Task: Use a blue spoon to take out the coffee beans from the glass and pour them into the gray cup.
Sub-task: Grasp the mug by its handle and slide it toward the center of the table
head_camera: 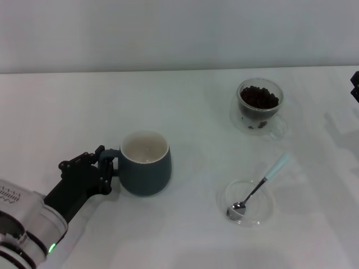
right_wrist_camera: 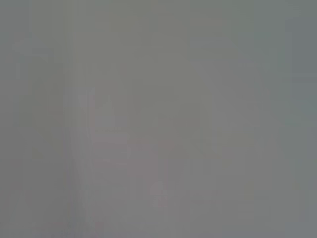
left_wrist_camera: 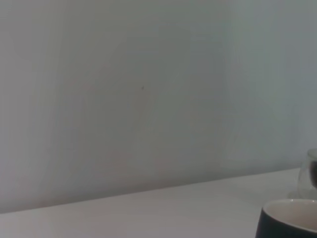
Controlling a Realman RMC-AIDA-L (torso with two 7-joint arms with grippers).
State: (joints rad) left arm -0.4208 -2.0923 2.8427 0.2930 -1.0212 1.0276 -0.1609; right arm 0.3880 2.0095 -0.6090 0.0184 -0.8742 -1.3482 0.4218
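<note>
The gray cup [head_camera: 146, 168] stands left of the table's middle, its cream inside holding nothing; its rim also shows in the left wrist view [left_wrist_camera: 290, 220]. My left gripper [head_camera: 109, 170] reaches in from the lower left and is shut on the cup's handle. The glass [head_camera: 259, 103] with a heap of coffee beans [head_camera: 259, 98] stands at the back right, and its edge shows in the left wrist view [left_wrist_camera: 311, 173]. The blue spoon [head_camera: 261, 185] lies with its metal bowl in a clear saucer [head_camera: 266, 210] at the front right. My right gripper [head_camera: 354, 87] barely shows at the right edge.
A white table [head_camera: 185, 112] carries everything, with a pale wall [left_wrist_camera: 148, 89] behind it. A wide bare strip of table separates the cup from the glass and the saucer. The right wrist view shows only a flat grey surface.
</note>
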